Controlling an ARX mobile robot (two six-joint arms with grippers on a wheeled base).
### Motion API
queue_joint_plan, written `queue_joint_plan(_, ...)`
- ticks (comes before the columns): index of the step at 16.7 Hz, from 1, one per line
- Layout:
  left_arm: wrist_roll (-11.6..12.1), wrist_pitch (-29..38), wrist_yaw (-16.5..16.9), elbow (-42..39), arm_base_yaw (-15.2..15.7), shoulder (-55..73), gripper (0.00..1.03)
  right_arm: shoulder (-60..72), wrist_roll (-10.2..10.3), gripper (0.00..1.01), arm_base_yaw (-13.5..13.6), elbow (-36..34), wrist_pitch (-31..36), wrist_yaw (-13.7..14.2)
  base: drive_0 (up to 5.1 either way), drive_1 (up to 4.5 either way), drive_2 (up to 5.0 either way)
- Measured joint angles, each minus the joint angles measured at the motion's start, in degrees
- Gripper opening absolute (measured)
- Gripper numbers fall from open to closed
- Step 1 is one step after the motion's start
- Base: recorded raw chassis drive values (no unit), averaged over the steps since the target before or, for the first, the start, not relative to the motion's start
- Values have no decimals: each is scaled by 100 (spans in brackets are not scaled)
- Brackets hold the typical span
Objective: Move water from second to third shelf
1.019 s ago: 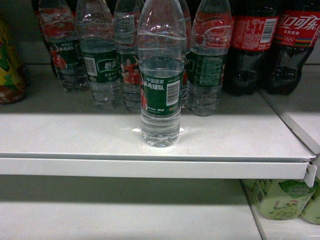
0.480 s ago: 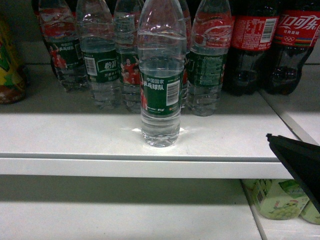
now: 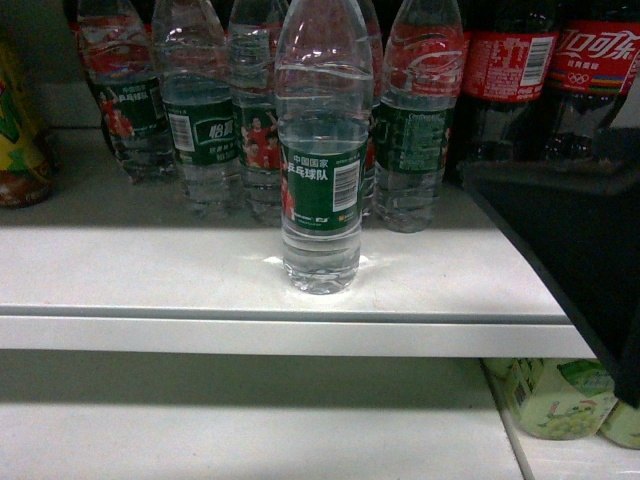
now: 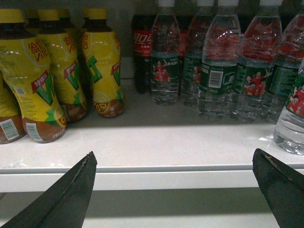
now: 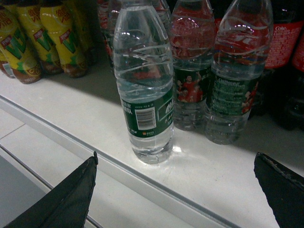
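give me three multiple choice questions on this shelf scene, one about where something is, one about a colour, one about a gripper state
1. Where does the front water bottle stand?
A. alone ahead of the row of water bottles, near the shelf edge
B. lying on its side
C. among the cola bottles

2. What colour are the caps of the yellow drink bottles?
A. white
B. yellow
C. blue

3. How is the right gripper?
A. shut on the bottle
B. open, holding nothing
C. shut on a cola bottle

Answers: 1 A, it stands upright in front of the row. 2 B, the left wrist view shows yellow caps. 3 B, the fingers are wide apart, short of the bottle.
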Motion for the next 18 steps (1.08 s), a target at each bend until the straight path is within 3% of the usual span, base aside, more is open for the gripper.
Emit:
queue_joint_plan(11, 0, 0, 0, 0, 0, 0, 98, 1405, 199, 98, 629, 1528, -522, -614, 0, 0, 0)
queue_joint_plan(14, 0, 0, -2, 0, 0, 0, 98, 1775, 284, 98, 763, 1864, -586, -584, 0, 0, 0)
queue_joint_plan(18, 0, 0, 0, 0, 0, 0, 98, 2179, 450, 98, 778, 2293, -763, -323, 0, 0, 0)
